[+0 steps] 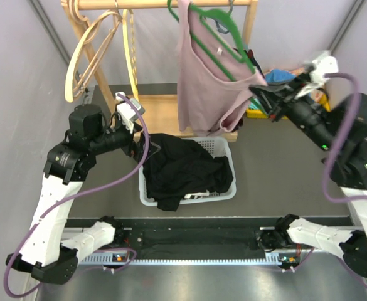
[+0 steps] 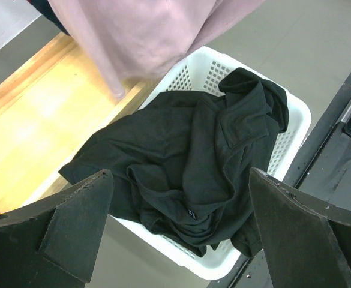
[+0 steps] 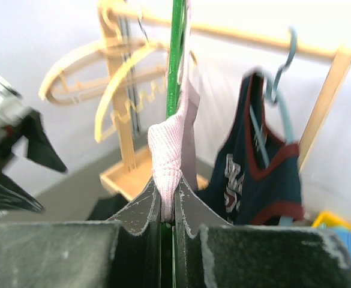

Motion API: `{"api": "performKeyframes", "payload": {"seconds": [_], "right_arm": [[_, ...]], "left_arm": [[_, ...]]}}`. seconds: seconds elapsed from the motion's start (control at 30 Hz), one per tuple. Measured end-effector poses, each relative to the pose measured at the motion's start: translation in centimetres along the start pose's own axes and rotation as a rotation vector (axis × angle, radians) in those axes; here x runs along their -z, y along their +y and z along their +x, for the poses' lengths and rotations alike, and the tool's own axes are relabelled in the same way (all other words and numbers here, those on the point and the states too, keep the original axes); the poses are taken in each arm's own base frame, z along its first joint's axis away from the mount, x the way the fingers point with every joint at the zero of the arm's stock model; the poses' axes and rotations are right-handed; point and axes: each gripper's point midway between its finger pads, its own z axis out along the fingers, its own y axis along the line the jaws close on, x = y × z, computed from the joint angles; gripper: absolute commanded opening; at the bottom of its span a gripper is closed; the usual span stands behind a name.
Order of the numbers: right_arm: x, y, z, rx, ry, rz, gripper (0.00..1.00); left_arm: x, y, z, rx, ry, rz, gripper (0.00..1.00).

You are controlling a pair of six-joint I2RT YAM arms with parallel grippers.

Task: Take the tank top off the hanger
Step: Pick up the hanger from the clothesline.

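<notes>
The pink tank top [image 1: 202, 88] is on the green hanger [image 3: 175, 60], lifted off the wooden rack [image 1: 139, 4], at 12 o'clock from the white basket [image 1: 219, 148]. The right fingers [image 3: 156, 207] are pinched tight on a bunched fold of its fabric at its 4 o'clock edge. The hanger's bar is caught too. The left fingers [image 2: 79, 222] are spread wide and hold nothing, above a black garment [image 2: 193, 156] that hides most of the basket's inside. The left wrist view cuts off the top's upper part.
</notes>
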Motion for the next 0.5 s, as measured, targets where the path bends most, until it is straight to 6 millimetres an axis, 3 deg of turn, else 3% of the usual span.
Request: {"api": "performKeyframes", "payload": {"seconds": [0.1, 0.23, 0.5], "right_arm": [[1.8, 0.5, -3.6, 0.005, -0.088, -0.025, 0.00], [3.5, 1.2, -6.0, 0.003, -0.152, -0.055, 0.00], [4.2, 2.4, -6.4, -0.042, -0.156, -0.115, 0.00]], "left_arm": [[0.0, 0.0, -0.1, 0.002, -0.003, 0.001, 0.99], [0.1, 0.0, -0.1, 0.003, -0.005, 0.006, 0.99], [0.2, -0.1, -0.3, 0.004, -0.010, 0.009, 0.99]]}}
